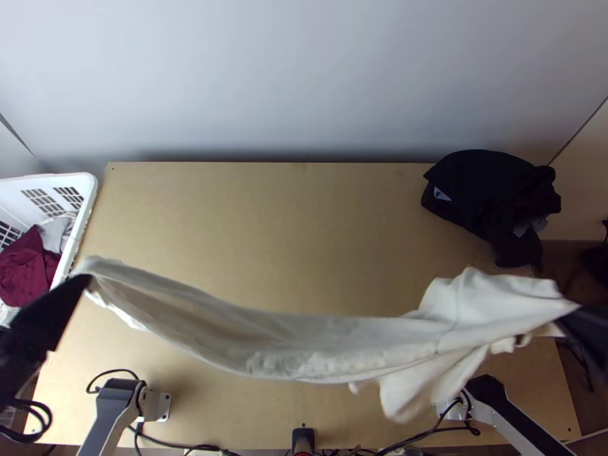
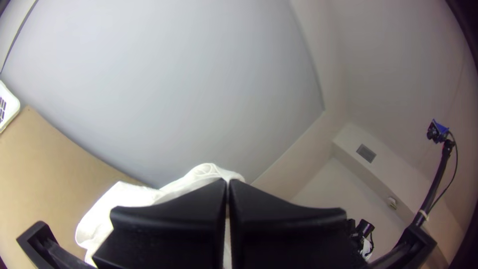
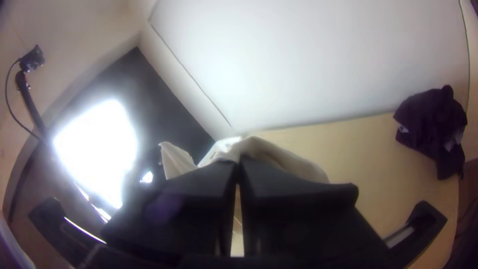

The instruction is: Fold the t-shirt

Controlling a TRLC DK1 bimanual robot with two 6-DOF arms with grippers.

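- Over the table [image 1: 266, 228]: white t-shirt [image 1: 304, 348], strung side to side, sagging mid-span, loose folds hanging toward the right end.
- Left gripper [image 1: 86, 280]: fingers clamped on one end.
- Right gripper [image 1: 575, 309]: fingers clamped on the other.
- Table's far right corner: black cloth [image 1: 486, 190], bunched.

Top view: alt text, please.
A cream-white fabric t-shirt hangs bunched in a long sag between the left black flat-fingered tool and the right tool, above a light wooden table. A crumpled black cloth lies at the table's far right corner; a white plastic basket holding dark red cloth stands at the left edge.
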